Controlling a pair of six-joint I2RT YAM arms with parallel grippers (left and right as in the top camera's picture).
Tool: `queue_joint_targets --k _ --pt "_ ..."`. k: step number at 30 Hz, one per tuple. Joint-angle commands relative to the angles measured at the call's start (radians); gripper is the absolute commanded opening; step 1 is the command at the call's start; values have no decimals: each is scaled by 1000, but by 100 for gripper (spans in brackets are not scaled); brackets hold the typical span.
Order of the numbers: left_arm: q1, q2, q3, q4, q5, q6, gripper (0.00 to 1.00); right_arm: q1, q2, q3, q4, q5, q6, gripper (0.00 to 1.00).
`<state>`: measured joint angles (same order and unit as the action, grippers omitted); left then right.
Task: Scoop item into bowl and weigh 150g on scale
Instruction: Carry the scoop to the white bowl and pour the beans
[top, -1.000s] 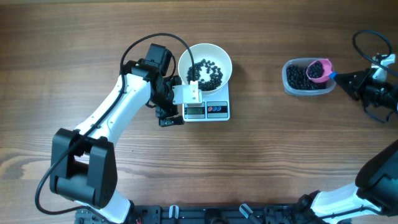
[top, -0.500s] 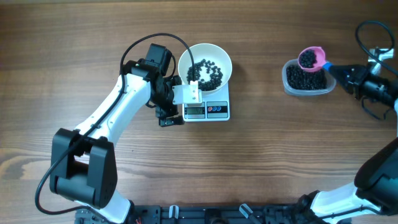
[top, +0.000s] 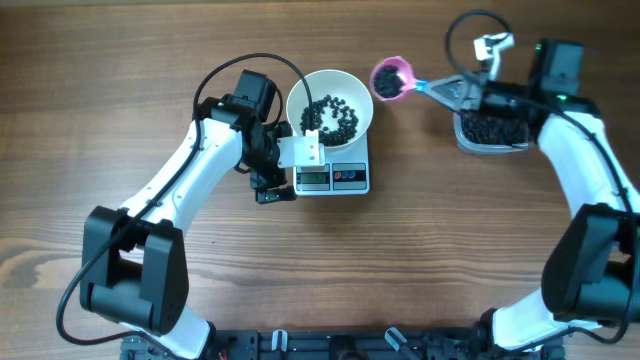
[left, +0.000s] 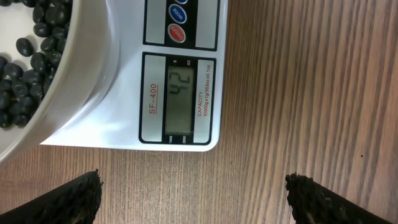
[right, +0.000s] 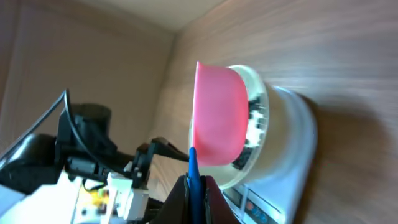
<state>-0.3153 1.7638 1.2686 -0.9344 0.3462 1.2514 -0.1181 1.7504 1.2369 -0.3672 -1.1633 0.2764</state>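
Observation:
The white bowl stands on the small white scale and holds a dark heap of black beans. In the left wrist view the scale shows 42 beside the bowl. My left gripper hovers open at the scale's left edge, with nothing between its fingers. My right gripper is shut on the blue handle of a pink scoop that carries beans, just right of the bowl's rim. Seen from the right wrist, the scoop hangs in front of the bowl.
A clear plastic tub of black beans sits at the right, partly under my right arm. Bare wooden table lies around the scale and toward the front edge.
My right arm lifted the loaded pink scoop out of the tub and carried it left, up to the bowl's right rim. The left arm has not moved.

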Motion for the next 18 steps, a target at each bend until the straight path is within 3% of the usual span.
queue_joint_targets --k 1,11,18 --pt "-3 6 -1 0 23 0 100 101 13 -1 57 20 11 4" --pt "-3 6 -1 0 23 0 100 279 -68 23 68 362 -224 4" --pt "-3 6 -1 0 23 0 100 412 -203 23 42 705 -565 4"
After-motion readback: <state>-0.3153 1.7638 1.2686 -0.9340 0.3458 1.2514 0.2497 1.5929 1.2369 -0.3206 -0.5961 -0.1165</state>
